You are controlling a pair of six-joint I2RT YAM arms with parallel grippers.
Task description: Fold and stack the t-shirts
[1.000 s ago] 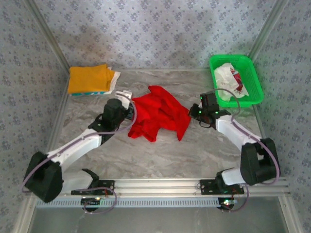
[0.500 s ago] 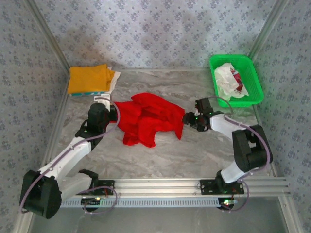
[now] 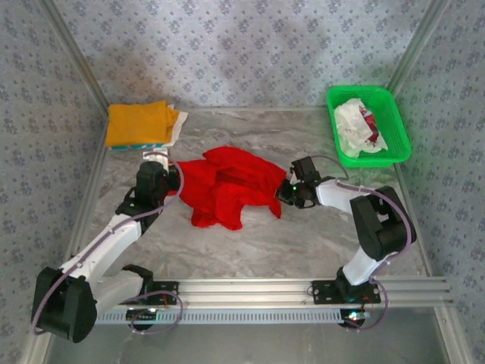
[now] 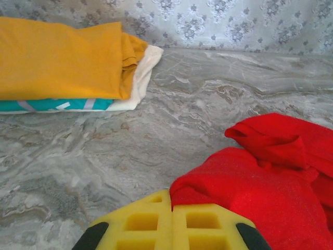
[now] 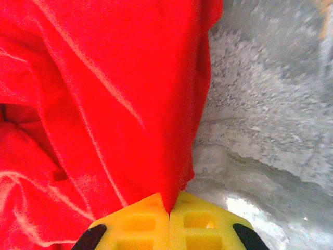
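A crumpled red t-shirt (image 3: 231, 184) lies mid-table. My left gripper (image 3: 173, 188) is shut on its left edge; in the left wrist view the yellow pads (image 4: 208, 224) pinch the red cloth (image 4: 244, 192). At the shirt's right edge my right gripper (image 3: 285, 194) is shut on a fold of the red cloth (image 5: 119, 94), which runs down between its yellow pads (image 5: 151, 221). A folded stack with an orange-yellow t-shirt (image 3: 139, 121) on top of teal and white ones (image 4: 62, 105) sits at the back left. A white t-shirt with red marks (image 3: 359, 125) lies bunched in the green basket (image 3: 394, 114).
The green basket stands at the back right corner. Patterned walls close in the table on three sides. Bare marble surface (image 3: 250, 243) lies in front of the red shirt, ahead of the metal rail (image 3: 250, 290) at the near edge.
The red shirt has been drawn leftward and spread wider. My left gripper pulled back to the left with the cloth. The right gripper moved in to the shirt's right edge and shut on it.
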